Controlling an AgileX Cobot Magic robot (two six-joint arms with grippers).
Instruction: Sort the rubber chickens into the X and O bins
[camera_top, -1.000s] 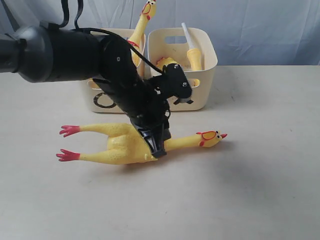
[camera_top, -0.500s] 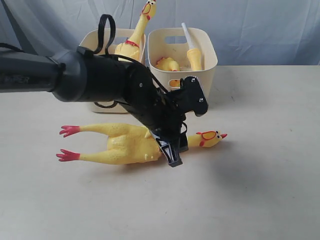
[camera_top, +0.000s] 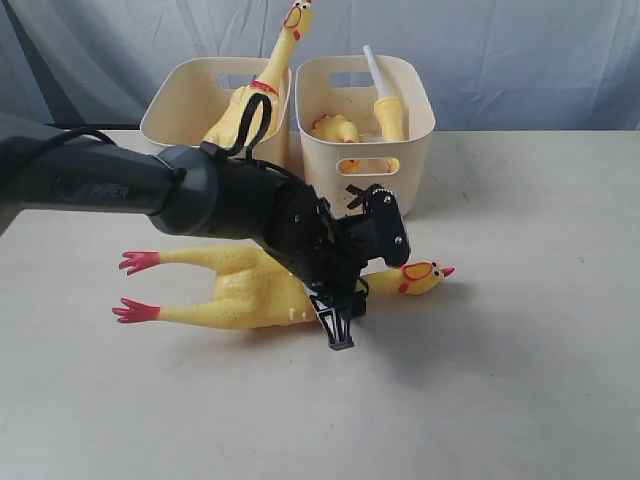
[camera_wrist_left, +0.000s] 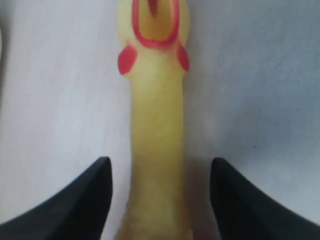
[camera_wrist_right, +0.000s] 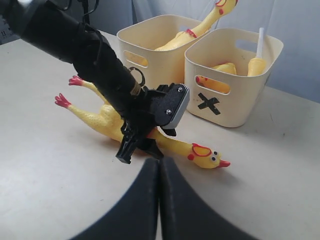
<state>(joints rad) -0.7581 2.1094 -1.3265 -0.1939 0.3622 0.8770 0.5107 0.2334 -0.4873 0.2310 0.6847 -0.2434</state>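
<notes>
- left gripper (camera_top: 340, 318) released, tips pointing down at the table (camera_top: 540, 380). Its fingers (camera_wrist_left: 85, 200) straddle the loose chicken (camera_top: 245, 290) at the neck, with a gap on each side.
- loose chicken lies flat, head to the right, red feet to the left. It sits in front of both bins and apart from them.
- room to move: bare tabletop right of the head and along the near side. The bins stand just beside each other at the back.
- right gripper (camera_wrist_right: 160, 200) clenched, fingers pressed together, nothing between. It hangs over the table on the near side of the loose chicken.
- X bin (camera_wrist_right: 240, 100) holds the tube chicken (camera_top: 388, 115). Its white tube (camera_top: 371, 68) sticks up past the rim.
- second bin (camera_top: 165, 110) holds the leaning chicken (camera_top: 277, 62), head well above the rim.
- hidden: left arm (camera_top: 200, 190) covers the loose chicken's chest and the second bin's front, so that mark is unreadable.
- X mark is partly blocked in the exterior view.
- left wrist view cuts off the beak and body.
</notes>
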